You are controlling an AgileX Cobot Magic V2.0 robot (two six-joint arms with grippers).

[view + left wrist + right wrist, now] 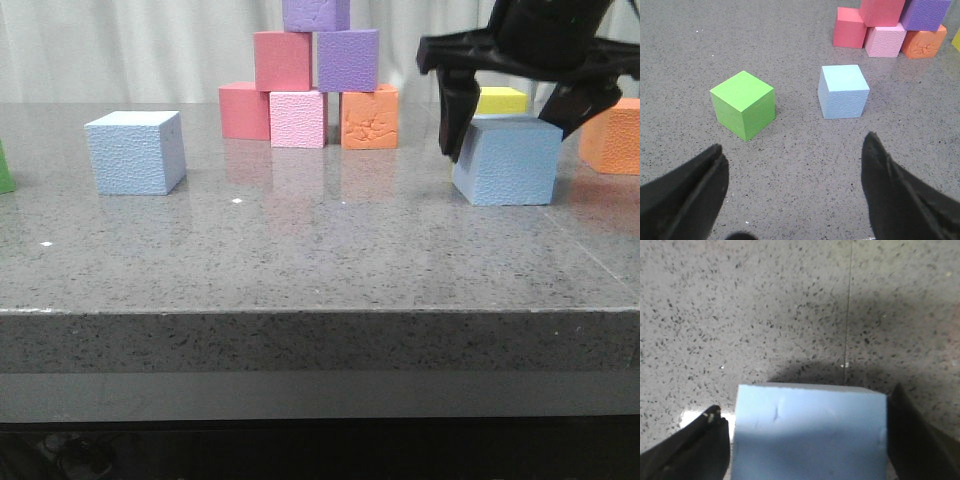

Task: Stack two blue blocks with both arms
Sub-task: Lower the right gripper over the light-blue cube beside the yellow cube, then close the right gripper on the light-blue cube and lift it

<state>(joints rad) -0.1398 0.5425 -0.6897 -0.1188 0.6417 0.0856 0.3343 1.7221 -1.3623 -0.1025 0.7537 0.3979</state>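
Observation:
One pale blue block (135,152) stands alone on the left of the grey table; it also shows in the left wrist view (843,91). The other blue block (508,160) rests on the table at the right. My right gripper (511,140) is lowered over it with a finger on each side. In the right wrist view the block (807,435) fills the space between the fingers of the gripper (806,405), with a thin gap at one finger. My left gripper (792,160) is open and empty above the table, short of the left block. It is out of the front view.
A green cube (744,103) sits close beside the left blue block. A pile of red (244,110), pink (298,118), orange (369,117) and purple (347,60) cubes stands at the back centre. A yellow cube (500,100) and an orange cube (612,135) lie behind the right block.

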